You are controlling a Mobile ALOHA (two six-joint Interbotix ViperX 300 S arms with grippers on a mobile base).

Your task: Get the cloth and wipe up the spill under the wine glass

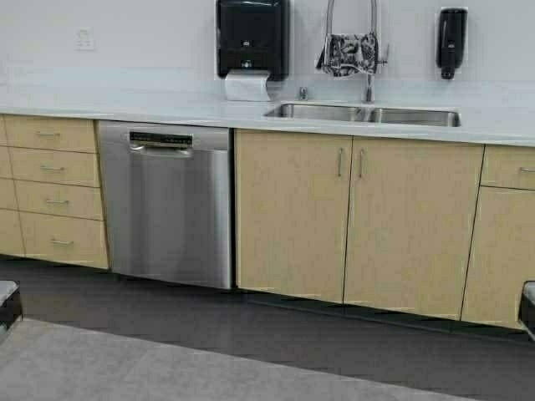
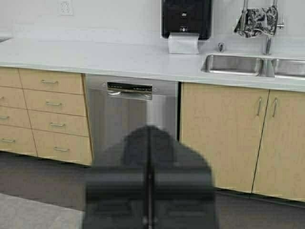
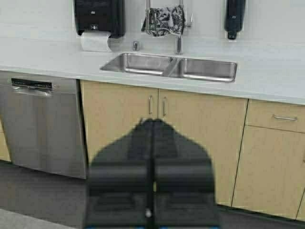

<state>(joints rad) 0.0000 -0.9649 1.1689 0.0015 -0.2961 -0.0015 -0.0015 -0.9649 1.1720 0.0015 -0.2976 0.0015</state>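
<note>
The cloth (image 1: 351, 53), white-grey with a dark floral pattern, hangs over the tall arched faucet (image 1: 368, 79) behind the double steel sink (image 1: 364, 114). It also shows in the left wrist view (image 2: 258, 21) and the right wrist view (image 3: 165, 20). No wine glass and no spill are in view. My left gripper (image 2: 149, 130) is shut and empty, held high and far from the counter. My right gripper (image 3: 153, 122) is shut and empty too, facing the sink cabinet doors. In the high view only the arms' edges show at the lower corners.
A white counter (image 1: 150, 109) runs across light wood cabinets (image 1: 359, 221) and a steel dishwasher (image 1: 167, 205). A black paper towel dispenser (image 1: 252, 38) and a black soap dispenser (image 1: 451, 38) hang on the wall. Dark floor (image 1: 267, 334) lies between me and the cabinets.
</note>
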